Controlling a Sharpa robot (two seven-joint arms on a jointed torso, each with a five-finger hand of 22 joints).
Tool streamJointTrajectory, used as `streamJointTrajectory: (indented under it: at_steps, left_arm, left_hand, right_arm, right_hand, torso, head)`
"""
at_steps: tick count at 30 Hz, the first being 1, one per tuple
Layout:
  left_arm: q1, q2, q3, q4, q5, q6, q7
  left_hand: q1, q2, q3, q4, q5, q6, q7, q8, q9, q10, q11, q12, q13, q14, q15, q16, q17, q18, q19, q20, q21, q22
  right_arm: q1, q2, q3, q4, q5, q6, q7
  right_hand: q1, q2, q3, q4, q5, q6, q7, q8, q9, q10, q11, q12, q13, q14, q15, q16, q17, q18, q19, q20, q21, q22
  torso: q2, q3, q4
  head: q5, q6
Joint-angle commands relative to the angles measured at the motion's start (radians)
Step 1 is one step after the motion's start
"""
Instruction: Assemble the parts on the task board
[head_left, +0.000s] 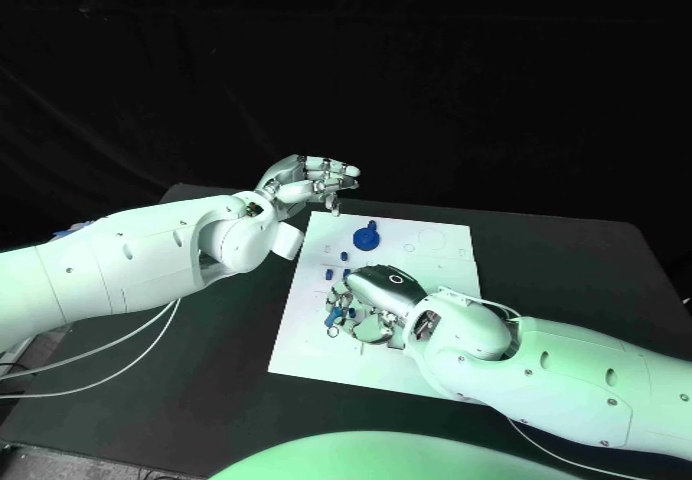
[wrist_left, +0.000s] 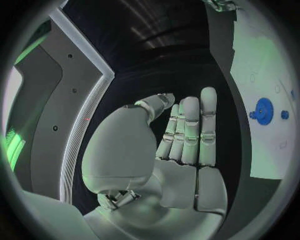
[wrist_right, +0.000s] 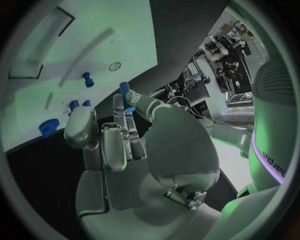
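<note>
task board (head_left: 433, 300) mid-table, early stage: blue gear (head_left: 366, 238) seated, small blue parts (head_left: 335, 318) loose. right hand (head_left: 378, 296) pinches a blue peg (wrist_right: 124, 91). left hand (head_left: 307, 180) hovers empty, fingers straight.

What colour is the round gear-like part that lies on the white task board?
Blue. The gear-like part shows best in the left wrist view, against the white task board.

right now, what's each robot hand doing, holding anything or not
Left robot hand: open, holding nothing, raised beside the task board.
Right robot hand: pinching a small blue part over the board.
</note>
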Motion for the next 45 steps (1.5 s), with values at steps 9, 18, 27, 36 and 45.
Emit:
streamJointTrajectory:
  at_steps: [9,18,27,36,45]
  left_arm:
    - [0.0,0.003,0.001,0.001,0.005,0.016,0.003]
    - [0.0,0.002,0.001,0.001,0.005,0.016,0.003]
    - [0.0,0.001,0.001,0.002,0.005,0.016,0.001]
    - [0.0,0.001,0.001,0.003,0.005,0.017,0.0]
    - [0.0,0.0,0.001,0.003,0.005,0.018,-0.003]
  left_hand:
    - [-0.006,0.006,-0.003,-0.003,0.004,-0.007,-0.001,0.007,-0.002,-0.009,0.001,0.005,-0.001,-0.008,0.0,0.005,-0.002,0.015,-0.001,0.008,-0.007,-0.001]
    - [-0.006,0.006,-0.004,-0.003,0.004,-0.008,0.0,0.008,-0.002,-0.009,0.001,0.006,-0.001,-0.009,0.0,0.005,-0.002,0.015,-0.001,0.008,-0.007,-0.001]
    - [-0.006,0.006,-0.004,-0.003,0.004,-0.008,0.0,0.008,-0.002,-0.009,0.001,0.006,-0.001,-0.009,0.0,0.005,-0.002,0.015,-0.001,0.008,-0.007,-0.001]
    - [-0.006,0.006,-0.004,-0.003,0.004,-0.008,0.0,0.008,-0.002,-0.009,0.001,0.006,-0.001,-0.009,0.0,0.005,-0.002,0.015,-0.001,0.008,-0.007,-0.001]
    - [-0.007,0.006,-0.004,-0.003,0.005,-0.011,0.0,0.009,-0.002,-0.012,0.002,0.008,-0.001,-0.009,0.0,0.006,-0.003,0.015,-0.001,0.008,-0.007,-0.001]
  right_arm:
    - [-0.023,0.032,-0.007,-0.055,-0.074,0.085,0.0]
    - [-0.03,0.041,-0.009,-0.077,-0.097,0.096,-0.013]
    - [-0.036,0.046,-0.009,-0.083,-0.132,0.095,-0.029]
    - [-0.04,0.062,-0.012,-0.083,-0.134,0.12,-0.022]
    - [-0.043,0.063,-0.016,-0.083,-0.117,0.087,-0.033]
  right_hand:
    - [-0.006,0.006,0.001,0.001,0.004,0.005,0.001,0.024,0.029,0.004,-0.001,0.001,0.001,0.025,-0.007,-0.001,-0.003,-0.009,-0.001,0.0,-0.007,-0.003]
    - [-0.007,0.005,0.001,0.0,0.005,0.004,0.001,0.024,0.029,0.004,-0.001,0.0,0.001,0.025,-0.007,-0.001,-0.003,-0.009,-0.001,0.0,-0.007,-0.002]
    - [-0.007,0.006,0.001,0.0,0.005,0.003,0.001,0.025,0.03,0.003,-0.001,0.0,0.001,0.025,-0.007,0.0,-0.002,-0.009,-0.001,0.0,-0.007,-0.002]
    - [-0.028,-0.014,-0.009,0.001,0.016,-0.031,0.013,0.012,0.031,-0.016,0.009,-0.011,0.002,0.024,0.0,0.0,-0.002,-0.009,-0.006,0.003,-0.016,-0.004]
    - [-0.048,-0.04,-0.013,0.006,0.03,-0.154,0.024,-0.072,0.005,-0.029,0.015,-0.007,0.012,0.022,0.006,0.0,-0.005,-0.006,-0.011,0.012,-0.029,-0.006]
  torso:
    - [0.001,0.0027,-0.0008]
    - [0.001,0.0031,-0.0005]
    - [0.001,0.0017,-0.0003]
    - [0.0,0.0009,0.0001]
    - [-0.001,0.0019,0.0]
  head:
    - [0.006,-0.008]
    - [0.006,-0.009]
    - [0.006,-0.01]
    - [0.005,-0.011]
    - [0.005,-0.013]
